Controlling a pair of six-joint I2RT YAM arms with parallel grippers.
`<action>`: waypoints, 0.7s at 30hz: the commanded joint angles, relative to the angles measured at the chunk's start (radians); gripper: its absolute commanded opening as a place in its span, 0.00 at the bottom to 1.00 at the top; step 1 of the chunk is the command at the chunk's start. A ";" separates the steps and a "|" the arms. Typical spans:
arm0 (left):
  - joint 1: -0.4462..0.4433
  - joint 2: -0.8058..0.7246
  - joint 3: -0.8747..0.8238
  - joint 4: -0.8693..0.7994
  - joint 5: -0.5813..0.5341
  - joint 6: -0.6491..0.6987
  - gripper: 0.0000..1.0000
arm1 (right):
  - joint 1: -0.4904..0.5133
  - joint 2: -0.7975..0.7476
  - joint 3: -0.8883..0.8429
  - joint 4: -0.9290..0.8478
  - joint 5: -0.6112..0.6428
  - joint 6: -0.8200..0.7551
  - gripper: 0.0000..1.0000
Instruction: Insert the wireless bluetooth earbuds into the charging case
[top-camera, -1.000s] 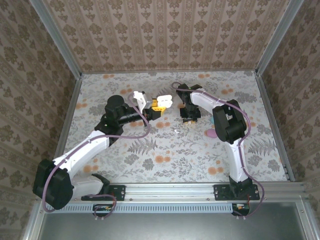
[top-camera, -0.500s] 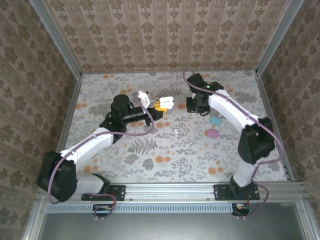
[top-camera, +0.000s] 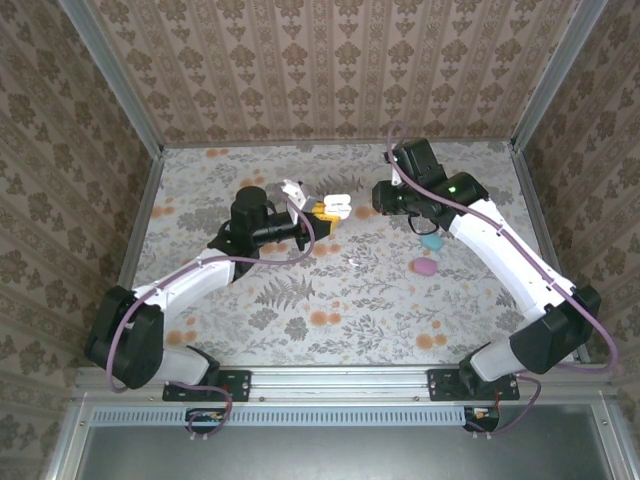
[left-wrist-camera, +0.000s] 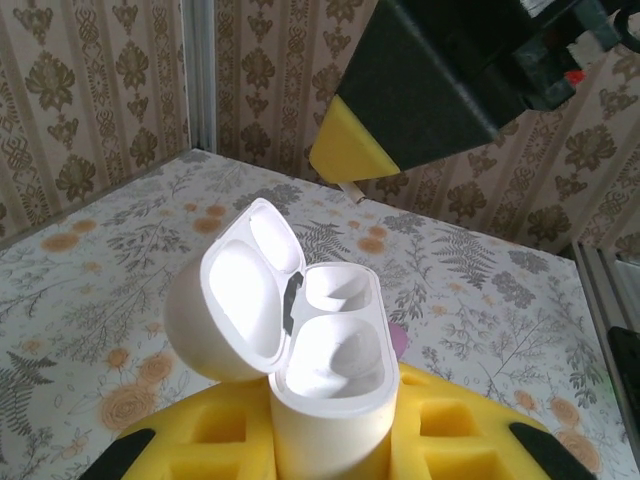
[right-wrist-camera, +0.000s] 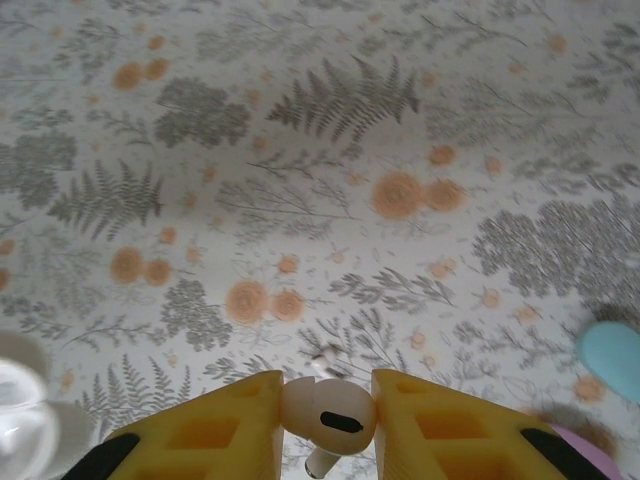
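My left gripper (top-camera: 320, 212) is shut on the white charging case (top-camera: 336, 203) and holds it above the table. In the left wrist view the charging case (left-wrist-camera: 330, 375) stands upright between the yellow pads (left-wrist-camera: 200, 440), its lid (left-wrist-camera: 225, 300) hinged open to the left and both wells empty. My right gripper (top-camera: 384, 198) hovers just right of the case, and its black finger with a yellow tip (left-wrist-camera: 400, 100) hangs above the case. The right gripper (right-wrist-camera: 326, 405) is shut on a white earbud (right-wrist-camera: 330, 412), stem pointing down. A second white earbud (top-camera: 352, 262) lies on the table below.
A teal case (top-camera: 432, 241) and a pink case (top-camera: 424, 266) lie on the floral table right of centre, under the right forearm. The teal case (right-wrist-camera: 612, 360) shows at the right edge of the right wrist view. Patterned walls with metal corner posts (top-camera: 145, 150) enclose the table.
The right arm has swung its elbow out to the right and stretched, carrying its gripper up and back beside the case. The left arm has reached slightly forward with the case.
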 joint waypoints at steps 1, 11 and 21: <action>-0.006 0.006 0.041 0.039 0.039 -0.018 0.23 | 0.040 -0.020 0.024 0.057 -0.039 -0.070 0.29; -0.012 -0.007 0.047 0.022 0.036 -0.011 0.23 | 0.128 -0.051 0.039 0.115 0.057 -0.127 0.29; -0.014 -0.011 0.055 0.022 0.049 -0.019 0.23 | 0.168 -0.101 -0.026 0.243 0.061 -0.193 0.29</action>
